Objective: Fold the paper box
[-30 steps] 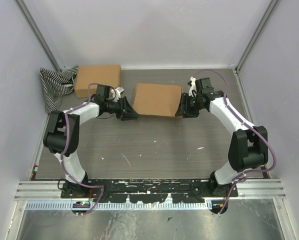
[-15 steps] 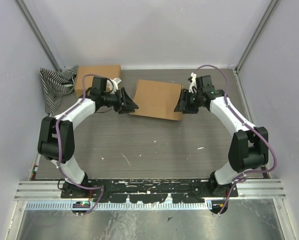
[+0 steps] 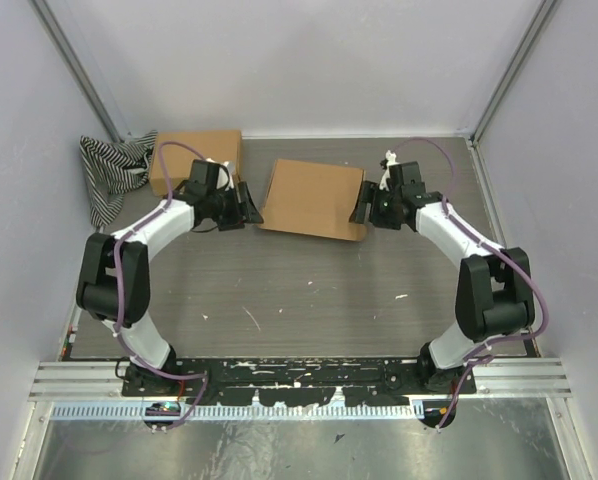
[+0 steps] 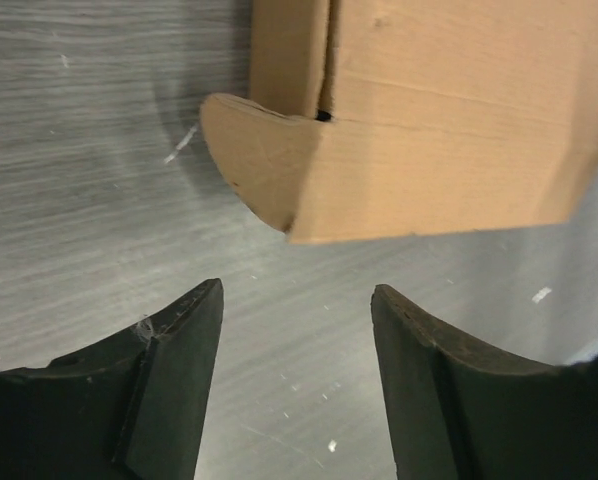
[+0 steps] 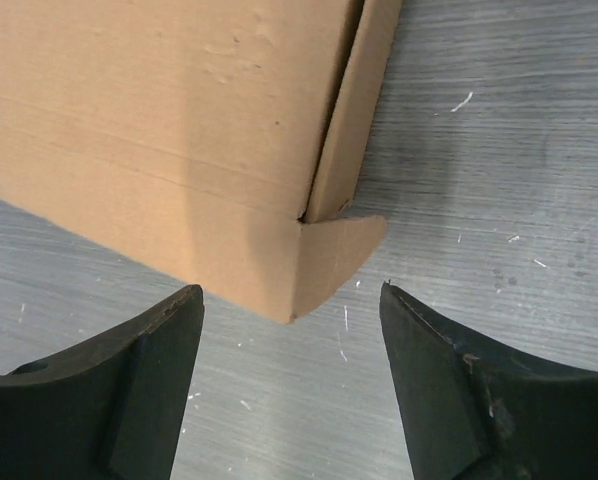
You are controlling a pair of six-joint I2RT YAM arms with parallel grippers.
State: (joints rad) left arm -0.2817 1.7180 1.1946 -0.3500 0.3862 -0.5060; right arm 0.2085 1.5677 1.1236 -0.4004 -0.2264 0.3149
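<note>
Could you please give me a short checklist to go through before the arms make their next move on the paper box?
1. Left gripper open and empty: ok.
2. Right gripper open and empty: ok.
3. Paper box lying flat on the table between both grippers: ok.
4. End tabs tucked in: not ok; the rounded tab at the left end and the pointed tab at the right end both stick out.
5. Box fully closed along its front edge: cannot tell.
6. Second box and striped cloth apart from the paper box: ok.
</note>
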